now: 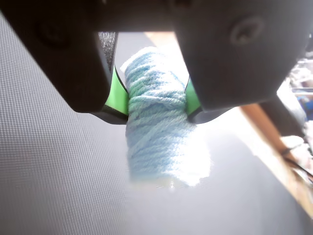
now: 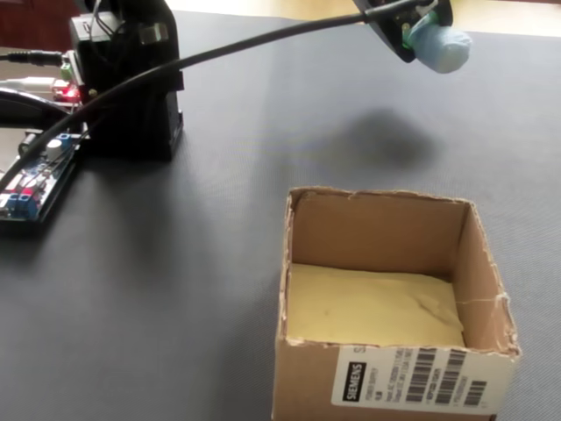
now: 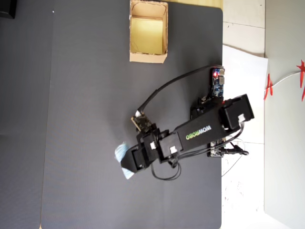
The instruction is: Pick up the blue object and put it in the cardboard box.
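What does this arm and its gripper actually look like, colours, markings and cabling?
The arm is black with a green-and-white WOWROBO marking on top. The gripper has bulky black jaws lined with bright green pads. A black cable loops from the base toward the wrist.

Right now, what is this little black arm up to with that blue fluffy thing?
The arm's gripper is shut on a small bundle of pale blue yarn and holds it in the air above the dark mat. The wrist view shows the green pads squeezing the bundle from both sides. The open cardboard box sits empty at the far end of the mat in the overhead view, well away from the gripper, so the yarn is not yet in it.
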Available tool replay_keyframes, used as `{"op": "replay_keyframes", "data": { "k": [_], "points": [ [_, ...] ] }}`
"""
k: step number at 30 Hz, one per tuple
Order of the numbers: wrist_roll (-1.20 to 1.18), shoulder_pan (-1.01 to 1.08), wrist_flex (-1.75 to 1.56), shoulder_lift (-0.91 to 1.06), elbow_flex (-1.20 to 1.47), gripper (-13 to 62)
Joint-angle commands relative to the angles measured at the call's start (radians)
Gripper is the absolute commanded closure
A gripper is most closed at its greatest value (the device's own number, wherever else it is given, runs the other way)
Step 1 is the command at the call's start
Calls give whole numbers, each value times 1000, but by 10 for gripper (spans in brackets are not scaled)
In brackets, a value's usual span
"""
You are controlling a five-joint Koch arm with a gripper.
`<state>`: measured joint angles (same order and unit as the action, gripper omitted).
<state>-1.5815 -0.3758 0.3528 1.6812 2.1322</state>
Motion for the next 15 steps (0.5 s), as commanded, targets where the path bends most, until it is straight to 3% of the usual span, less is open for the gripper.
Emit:
{"op": "replay_keyframes", "data": {
  "k": [1, 15],
  "points": [
    [-2, 49, -127, 110, 9, 435],
    [98, 499, -265, 644, 337, 435]
  ]
}}
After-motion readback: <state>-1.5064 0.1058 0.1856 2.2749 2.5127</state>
